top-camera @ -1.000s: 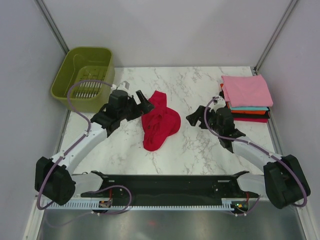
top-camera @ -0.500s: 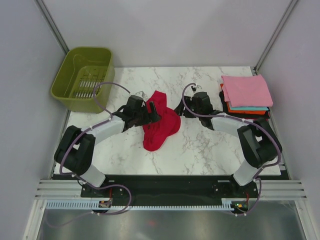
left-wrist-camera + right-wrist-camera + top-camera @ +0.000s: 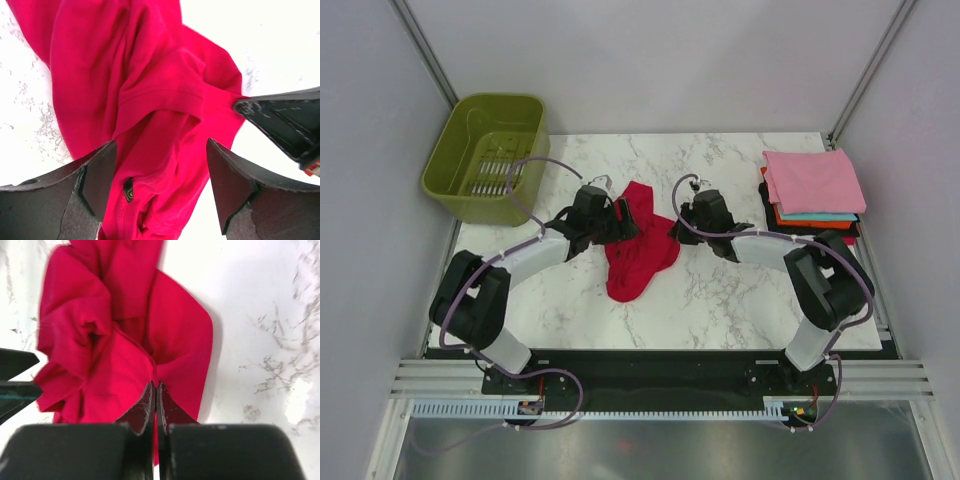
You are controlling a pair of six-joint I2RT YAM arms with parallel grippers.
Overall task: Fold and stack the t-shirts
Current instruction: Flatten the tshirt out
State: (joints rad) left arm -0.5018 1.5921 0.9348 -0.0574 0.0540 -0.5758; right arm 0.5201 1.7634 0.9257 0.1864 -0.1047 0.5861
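A crimson red t-shirt (image 3: pixel 638 245) lies crumpled in the middle of the marble table. My left gripper (image 3: pixel 625 222) hangs over its upper left part, jaws open; in the left wrist view the cloth (image 3: pixel 150 100) with its collar label lies between the spread fingers (image 3: pixel 95 185). My right gripper (image 3: pixel 675 228) is at the shirt's right edge, shut on a pinched fold of red cloth (image 3: pixel 125 340), as the right wrist view shows at the gripper (image 3: pixel 155 390). Folded t-shirts (image 3: pixel 813 185) are stacked at the right, pink on top, with teal, orange, black and red below.
An olive-green plastic basket (image 3: pixel 488 155) stands on the table's back left corner. The folded stack sits near the table's right edge. Grey walls close in the back and both sides.
Both arms reached inward to the red shirt. The right gripper went from open to shut on the shirt's right edge. The left jaws narrowed slightly over the cloth.
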